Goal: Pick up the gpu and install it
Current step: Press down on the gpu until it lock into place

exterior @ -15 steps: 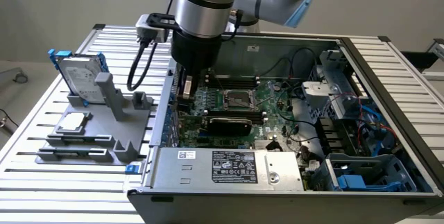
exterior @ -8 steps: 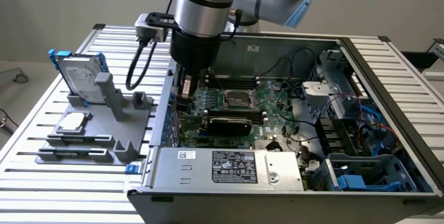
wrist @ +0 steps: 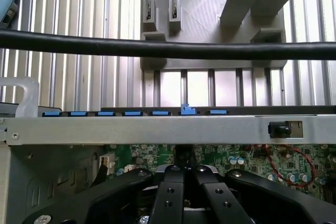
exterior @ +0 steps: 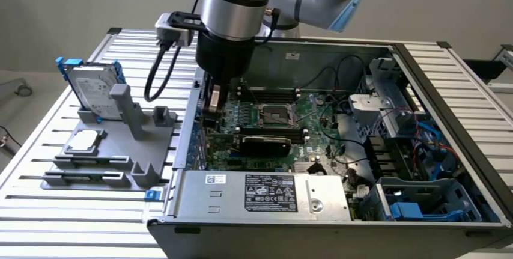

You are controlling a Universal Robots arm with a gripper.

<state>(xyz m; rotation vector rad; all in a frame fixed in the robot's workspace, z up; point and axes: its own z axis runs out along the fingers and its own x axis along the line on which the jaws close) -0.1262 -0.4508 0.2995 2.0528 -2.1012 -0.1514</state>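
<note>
The gpu (exterior: 265,145) stands on edge on the green motherboard (exterior: 316,124) inside the open computer case, just below the bare processor socket. Its black rounded shroud faces the exterior camera. My gripper (exterior: 213,110) hangs over the motherboard close to the case's rear wall, to the exterior view's left of the card and a little above it. In the wrist view my gripper (wrist: 184,170) has its black fingers (wrist: 168,198) pressed together. A narrow dark piece shows just past the tips, and I cannot tell what it is.
The case's rear wall (wrist: 168,129) carries a row of blue slot clips (wrist: 186,111). A grey fixture (exterior: 104,151) on the slatted table holds a silver hard drive with blue rails (exterior: 92,88) and a small square chip (exterior: 84,142). A black cable (wrist: 168,48) crosses the wrist view.
</note>
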